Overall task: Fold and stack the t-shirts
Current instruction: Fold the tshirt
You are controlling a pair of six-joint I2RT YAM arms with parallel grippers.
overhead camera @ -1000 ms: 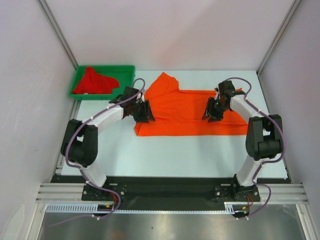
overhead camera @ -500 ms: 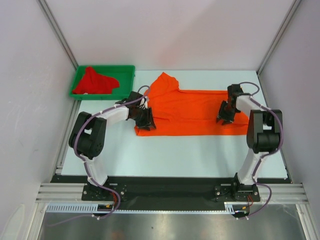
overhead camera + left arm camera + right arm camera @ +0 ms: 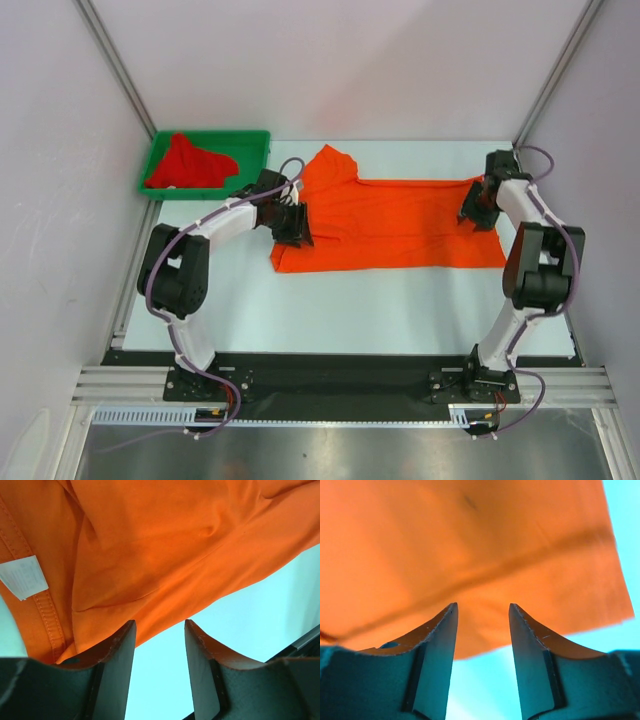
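The bright orange t-shirt [image 3: 385,225] lies spread on the white table, one sleeve bunched up at its far left. Its white neck label [image 3: 24,577] shows in the left wrist view. My left gripper [image 3: 297,228] is open and empty just above the shirt's left edge [image 3: 165,570]. My right gripper [image 3: 472,212] is open and empty above the shirt's right end [image 3: 485,560]. The deeper red t-shirt [image 3: 188,163] lies crumpled in the green tray [image 3: 255,142] at the back left.
Grey walls close in the table on the left, back and right. The arm bases sit on a black rail at the near edge. The white table surface [image 3: 370,310] stretches in front of the shirt.
My right gripper has moved right and farther back, from the shirt's middle right to its right end. My left gripper has shifted slightly along the shirt's left edge. The shirt lies flatter.
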